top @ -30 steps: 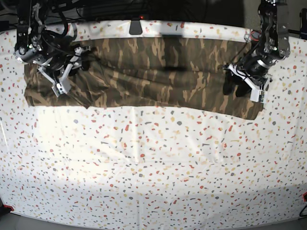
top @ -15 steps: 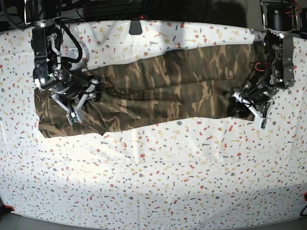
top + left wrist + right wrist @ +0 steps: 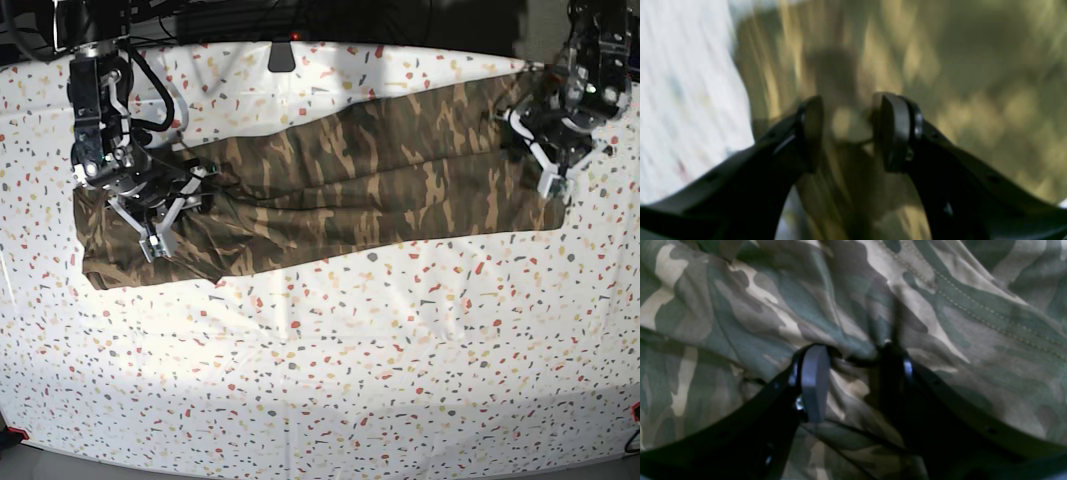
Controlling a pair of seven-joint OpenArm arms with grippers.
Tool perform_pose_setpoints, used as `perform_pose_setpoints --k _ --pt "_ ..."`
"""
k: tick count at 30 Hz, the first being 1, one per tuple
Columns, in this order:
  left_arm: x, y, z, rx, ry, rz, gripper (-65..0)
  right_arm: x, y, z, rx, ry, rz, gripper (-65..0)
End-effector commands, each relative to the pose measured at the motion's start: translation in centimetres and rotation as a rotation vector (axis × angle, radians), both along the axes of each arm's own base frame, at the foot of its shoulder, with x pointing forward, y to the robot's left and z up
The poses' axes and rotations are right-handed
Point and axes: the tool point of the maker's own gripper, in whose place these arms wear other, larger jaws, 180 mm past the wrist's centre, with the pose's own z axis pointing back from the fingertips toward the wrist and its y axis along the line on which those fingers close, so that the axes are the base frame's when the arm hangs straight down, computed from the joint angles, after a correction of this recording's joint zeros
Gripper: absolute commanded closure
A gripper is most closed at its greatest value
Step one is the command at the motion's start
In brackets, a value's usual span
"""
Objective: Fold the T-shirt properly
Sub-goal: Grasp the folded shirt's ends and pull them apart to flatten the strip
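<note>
The left gripper's [image 3: 849, 133] jaws are parted above the camouflage T-shirt [image 3: 350, 190]; the right gripper's [image 3: 855, 383] stand apart against its folds, any grip unclear. The shirt is spread across the speckled white cloth [image 3: 330, 370].

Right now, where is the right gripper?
In the base view, the right gripper is toward the left side, at the bunched part of the camouflage T-shirt.

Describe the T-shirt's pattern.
The T-shirt has a camouflage print in green, brown and tan, clearest in the right wrist view.
</note>
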Motion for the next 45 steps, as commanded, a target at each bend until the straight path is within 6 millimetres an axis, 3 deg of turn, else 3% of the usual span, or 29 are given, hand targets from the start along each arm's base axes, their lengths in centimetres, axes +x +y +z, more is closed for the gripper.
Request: perform_pose_setpoints --k 1,5,12,17,21,24,34,40,45 --pt "0.3 0.0 0.6 0.014 -0.032 -0.005 -27.5 -3.4 0.8 -2.4 -0.006 0.154 0.038 -27.6" --pt "-1.6 1.0 -0.4 0.102 -0.011 0.040 -27.5 -3.5 0.7 -2.4 -0.008 0.155 0.038 -27.6" --pt "-1.6 1.4 -0.5 0.121 -0.030 0.048 -27.5 -3.4 0.8 -2.4 -0.007 0.154 0.038 -27.6" --pt "0.0 1.1 2.0 0.121 -0.092 0.074 -27.5 -3.4 0.8 -2.4 -0.007 0.154 0.038 -27.6" --pt "1.1 -0.7 4.7 0.035 -0.159 0.073 -27.6 -3.4 0.9 -2.3 0.001 0.154 0.037 -27.6" --pt "1.2 -1.9 5.0 -0.048 -0.157 0.078 -27.6 -3.5 0.9 -2.3 0.003 0.156 0.037 -27.6" --pt "-2.1 -2.7 2.2 -0.061 -0.102 0.180 -27.6 -3.4 0.9 -2.3 0.003 0.155 0.037 -27.6" --pt "-3.9 -2.0 -4.5 -0.063 0.039 0.217 -27.5 -3.2 1.0 -2.1 0.007 0.144 0.037 -27.6" --pt "-1.8 -1.5 -8.2 -0.073 0.108 0.187 -27.5 -3.2 1.0 -2.1 0.009 0.143 0.035 -27.6"
